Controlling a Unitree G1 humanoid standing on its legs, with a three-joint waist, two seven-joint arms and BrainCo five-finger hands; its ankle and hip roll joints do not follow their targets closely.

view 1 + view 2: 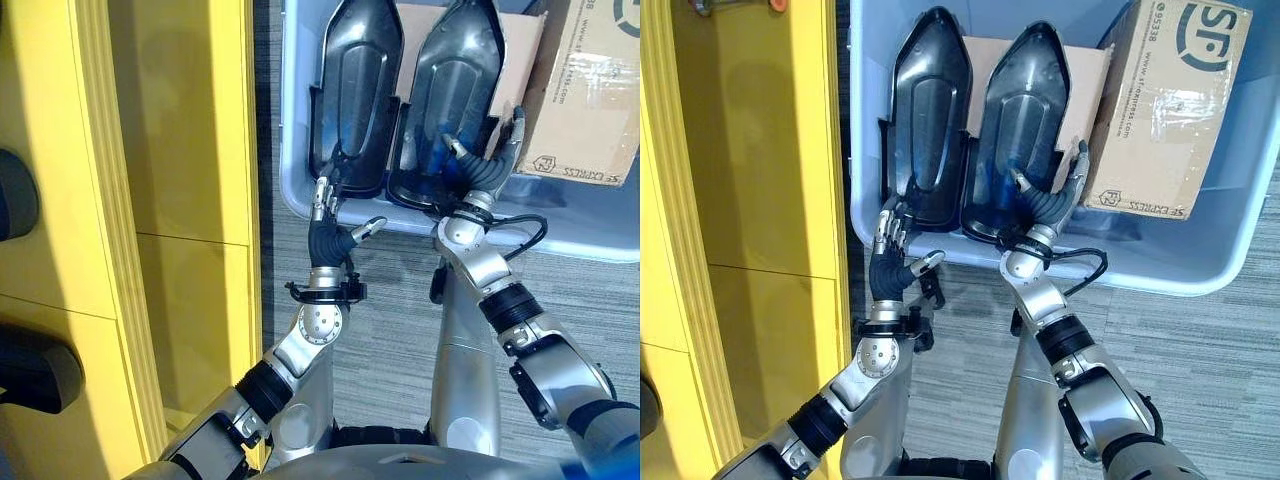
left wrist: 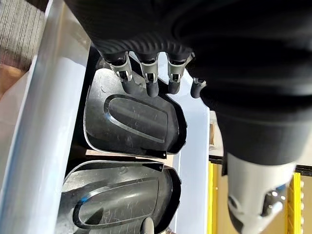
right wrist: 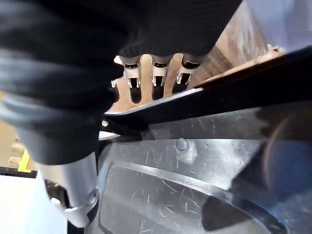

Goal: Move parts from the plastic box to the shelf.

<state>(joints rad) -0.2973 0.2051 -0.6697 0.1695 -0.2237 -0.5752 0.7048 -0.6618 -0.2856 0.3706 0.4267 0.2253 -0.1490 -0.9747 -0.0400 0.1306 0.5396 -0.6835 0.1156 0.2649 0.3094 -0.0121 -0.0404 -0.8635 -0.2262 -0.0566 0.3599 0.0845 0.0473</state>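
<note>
Two black moulded plastic parts lie side by side in the pale blue plastic box [image 1: 292,170]. My left hand [image 1: 328,240] hovers at the box's near rim, just below the near end of the left part [image 1: 355,90]. Its fingers [image 2: 150,83] point over that part and the thumb sticks out sideways; the hand is open and holds nothing. My right hand [image 1: 485,170] is at the near right corner of the right part [image 1: 455,90]. The thumb rests on the part's inner face and straight fingers [image 3: 156,73] reach behind its right edge.
A brown cardboard carton [image 1: 590,90] stands in the box right of the parts, with a flat cardboard sheet [image 1: 520,50] behind them. The yellow shelf [image 1: 180,200] rises along the left, with dark shapes [image 1: 35,370] at its far left edge. Grey carpet [image 1: 390,310] lies between.
</note>
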